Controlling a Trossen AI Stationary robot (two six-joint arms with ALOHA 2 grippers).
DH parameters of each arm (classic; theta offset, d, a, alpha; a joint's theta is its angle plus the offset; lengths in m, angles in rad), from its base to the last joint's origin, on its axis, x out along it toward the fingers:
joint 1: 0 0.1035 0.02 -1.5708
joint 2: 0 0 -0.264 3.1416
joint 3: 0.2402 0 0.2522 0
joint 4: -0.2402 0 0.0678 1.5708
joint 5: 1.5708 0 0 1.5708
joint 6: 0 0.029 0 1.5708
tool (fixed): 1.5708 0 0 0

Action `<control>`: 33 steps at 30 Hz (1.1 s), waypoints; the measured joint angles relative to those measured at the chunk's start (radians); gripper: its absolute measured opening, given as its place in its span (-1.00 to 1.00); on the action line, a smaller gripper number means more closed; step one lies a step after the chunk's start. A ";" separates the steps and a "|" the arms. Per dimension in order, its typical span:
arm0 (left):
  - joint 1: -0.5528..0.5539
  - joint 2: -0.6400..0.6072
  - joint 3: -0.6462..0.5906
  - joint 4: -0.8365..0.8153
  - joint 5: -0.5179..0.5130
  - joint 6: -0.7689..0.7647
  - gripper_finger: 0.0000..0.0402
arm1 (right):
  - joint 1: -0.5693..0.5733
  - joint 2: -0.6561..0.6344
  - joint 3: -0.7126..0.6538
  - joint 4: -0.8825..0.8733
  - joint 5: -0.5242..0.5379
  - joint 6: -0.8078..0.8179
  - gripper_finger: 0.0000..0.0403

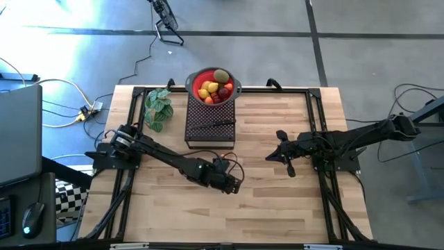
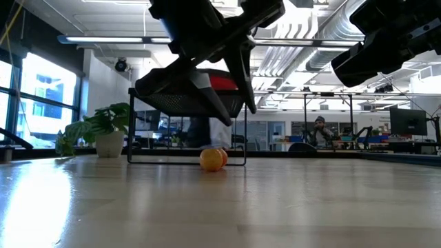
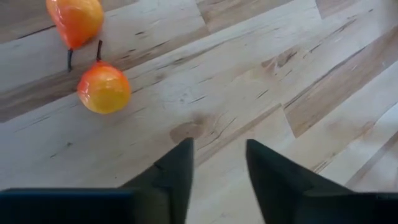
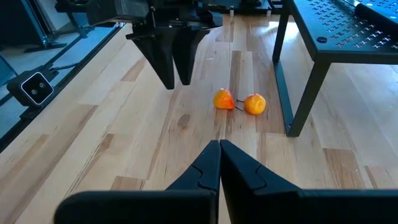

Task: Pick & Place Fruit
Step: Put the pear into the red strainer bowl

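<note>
Two small orange fruits lie side by side on the wooden table, also in the right wrist view and the low view. My left gripper hangs open above the table just beside them, slanting down, with nothing between its fingers. More fruit fills a red bowl at the far end of a black stand. My right gripper waits shut over the table's right half, holding nothing.
A black-handled knife lies on the black perforated stand, whose leg stands close to the two fruits. A green leafy plant sits at the far left. Bare wood lies toward the near edge.
</note>
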 joint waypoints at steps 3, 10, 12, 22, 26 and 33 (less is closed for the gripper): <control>0.000 0.000 0.000 0.001 -0.001 0.000 -0.07 | 0.000 0.000 0.000 0.000 0.000 0.000 -0.99; 0.000 0.000 0.000 0.002 -0.001 0.000 0.37 | 0.000 0.000 0.000 0.000 0.000 -0.005 -0.99; 0.000 0.000 0.000 0.008 -0.001 0.000 0.44 | 0.000 0.000 0.000 0.000 0.000 -0.009 -0.99; -0.003 0.000 0.000 0.016 0.000 0.000 0.49 | 0.000 0.000 0.000 0.000 0.000 -0.019 -0.99; -0.003 0.000 0.000 0.016 0.000 0.000 0.49 | 0.000 0.000 0.000 0.000 0.000 -0.019 -0.99; -0.003 0.000 0.000 0.016 0.000 0.000 0.49 | 0.000 0.000 0.000 0.000 0.000 -0.019 -0.99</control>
